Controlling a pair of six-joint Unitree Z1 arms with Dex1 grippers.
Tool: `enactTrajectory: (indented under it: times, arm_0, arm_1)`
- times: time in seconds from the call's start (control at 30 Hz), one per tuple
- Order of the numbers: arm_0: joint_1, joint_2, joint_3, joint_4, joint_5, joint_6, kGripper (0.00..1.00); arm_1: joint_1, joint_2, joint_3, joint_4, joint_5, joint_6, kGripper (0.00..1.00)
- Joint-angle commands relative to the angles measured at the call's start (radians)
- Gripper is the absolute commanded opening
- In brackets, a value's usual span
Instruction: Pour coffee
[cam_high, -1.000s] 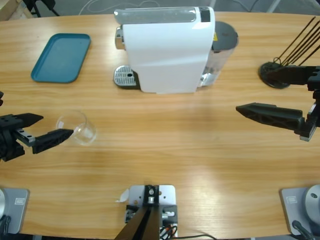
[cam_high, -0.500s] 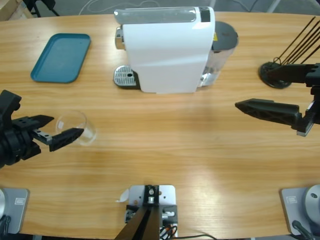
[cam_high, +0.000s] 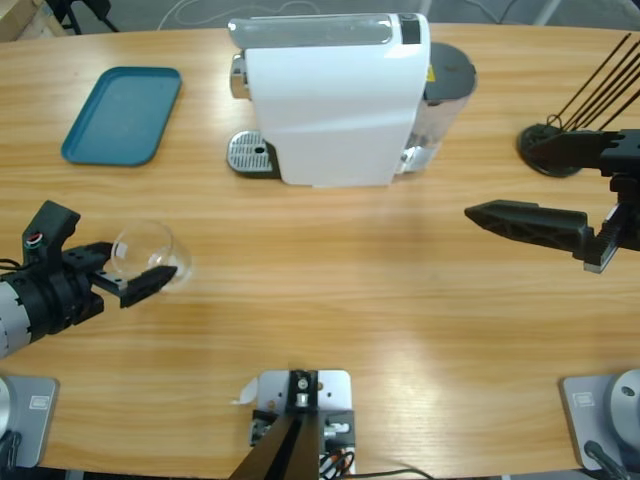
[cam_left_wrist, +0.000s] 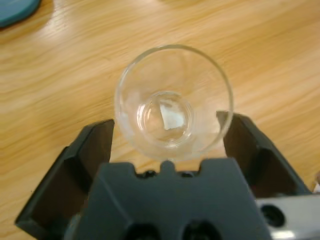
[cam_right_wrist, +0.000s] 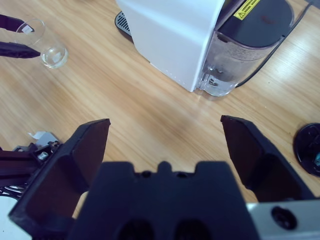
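Note:
A small clear glass (cam_high: 152, 256) stands upright on the wooden table at the left, and it looks empty from above in the left wrist view (cam_left_wrist: 173, 102). The coffee is out of view. My left gripper (cam_high: 143, 259) is open, with one black jaw on each side of the glass (cam_left_wrist: 170, 125); I cannot tell whether either jaw touches it. My right gripper (cam_high: 497, 180) hovers open over the right side of the table, holding nothing (cam_right_wrist: 165, 125). The white coffee machine (cam_high: 330, 100) stands at the back middle, its metal drip tray (cam_high: 250, 153) on its left end.
A teal tray (cam_high: 122, 115) lies at the back left. A black round base with thin rods (cam_high: 548, 150) stands at the far right. The machine's clear water tank (cam_right_wrist: 240, 50) sits at its right end. Bare wood stretches between the glass and the right gripper.
My left arm has moved right, so its jaws now reach along both sides of the glass. The right gripper has crept slightly left. The glass has stayed put.

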Motion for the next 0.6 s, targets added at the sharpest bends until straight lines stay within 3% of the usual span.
enactTrajectory:
  times: [0.03, 0.2, 0.3, 0.4, 0.5, 0.57, 0.6]
  arm_0:
    - [-0.006, 0.08, 0.052, -0.066, 0.051, -0.043, 0.798]
    - [-0.006, 0.081, 0.068, -0.122, 0.065, -0.043, 0.82]
    - [-0.006, 0.082, 0.068, -0.135, 0.07, -0.04, 0.964]
    - [-0.006, 0.081, 0.076, -0.136, 0.073, -0.039, 0.985]
    - [-0.006, 0.079, 0.082, -0.142, 0.082, -0.036, 0.951]
    - [-0.006, 0.081, 0.084, -0.151, 0.081, -0.027, 0.839]
    - [-0.006, 0.082, 0.085, -0.151, 0.081, -0.021, 0.73]
  arm_1:
    - [0.009, 0.051, -0.045, 0.033, 0.026, 0.012, 1.0]
    - [0.009, 0.071, -0.058, 0.036, 0.029, 0.011, 1.0]
    - [0.009, 0.072, -0.059, 0.04, 0.029, 0.011, 1.0]
    - [0.009, 0.065, -0.061, 0.041, 0.033, 0.012, 1.0]
    - [0.009, 0.068, -0.061, 0.041, 0.04, 0.012, 0.989]
    - [0.009, 0.072, -0.062, 0.039, 0.045, 0.013, 0.978]
    - [0.009, 0.075, -0.062, 0.038, 0.047, 0.013, 0.977]
